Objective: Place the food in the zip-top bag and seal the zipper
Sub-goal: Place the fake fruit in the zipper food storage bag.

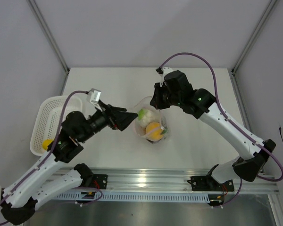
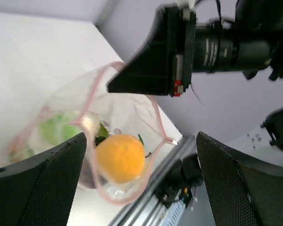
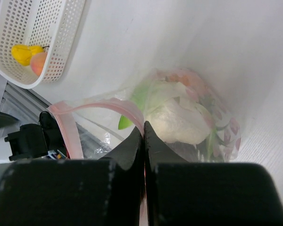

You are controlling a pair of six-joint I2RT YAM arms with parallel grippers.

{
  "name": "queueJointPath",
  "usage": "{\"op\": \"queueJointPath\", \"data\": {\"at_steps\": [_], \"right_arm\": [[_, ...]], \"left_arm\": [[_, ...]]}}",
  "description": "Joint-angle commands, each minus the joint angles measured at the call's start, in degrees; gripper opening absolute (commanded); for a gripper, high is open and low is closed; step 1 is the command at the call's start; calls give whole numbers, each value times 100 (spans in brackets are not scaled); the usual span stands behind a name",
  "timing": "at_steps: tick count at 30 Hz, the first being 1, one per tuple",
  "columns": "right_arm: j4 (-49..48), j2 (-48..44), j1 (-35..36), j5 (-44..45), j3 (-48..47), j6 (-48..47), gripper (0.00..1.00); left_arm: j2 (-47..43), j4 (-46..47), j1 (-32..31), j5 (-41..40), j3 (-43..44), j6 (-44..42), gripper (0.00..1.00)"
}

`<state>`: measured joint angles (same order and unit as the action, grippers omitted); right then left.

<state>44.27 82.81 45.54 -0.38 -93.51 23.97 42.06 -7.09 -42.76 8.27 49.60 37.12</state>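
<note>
Right fingers (image 3: 125, 153) pinching zipper (image 3: 104, 104), left fingers (image 2: 47, 183) spread

No writing, label, brand or number can be read in any view

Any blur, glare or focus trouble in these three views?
Top external: sharp and evenly lit, with one glare spot on the metal rail. Left wrist: the right hand is smeared and soft, the orange piece in the zip-top bag only slightly. Right wrist: its own fingers are a dark out-of-focus mass; the basket is clearer.
</note>
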Motion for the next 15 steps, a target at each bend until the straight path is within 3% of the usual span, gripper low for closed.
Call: {"op": "queueJointPath", "data": {"at_steps": [1, 4, 6, 9, 13, 15], "right_arm": [[-323, -291, -36, -32, -18, -6, 0], [-349, -283, -36, -32, 17, -32, 0], [-349, -274, -36, -58, 35, -59, 0], [-314, -239, -36, -76, 44, -120, 0], [-287, -230, -36, -111, 44, -190, 0], [-287, -238, -45, -111, 61, -208, 0]], "left_arm": [[-654, -1090, -39, -1667, 207, -118, 97], [-735, -2364, 57, -3098, 444, 84, 99], [-472, -3252, 241, -3428, 777, 154, 100], [-225, -3878, 952, -3272, 937, 190, 100], [-242, -3896, 2356, -2429, 683, 50, 99], [-260, -3844, 2728, -2103, 498, -29, 100]]}}
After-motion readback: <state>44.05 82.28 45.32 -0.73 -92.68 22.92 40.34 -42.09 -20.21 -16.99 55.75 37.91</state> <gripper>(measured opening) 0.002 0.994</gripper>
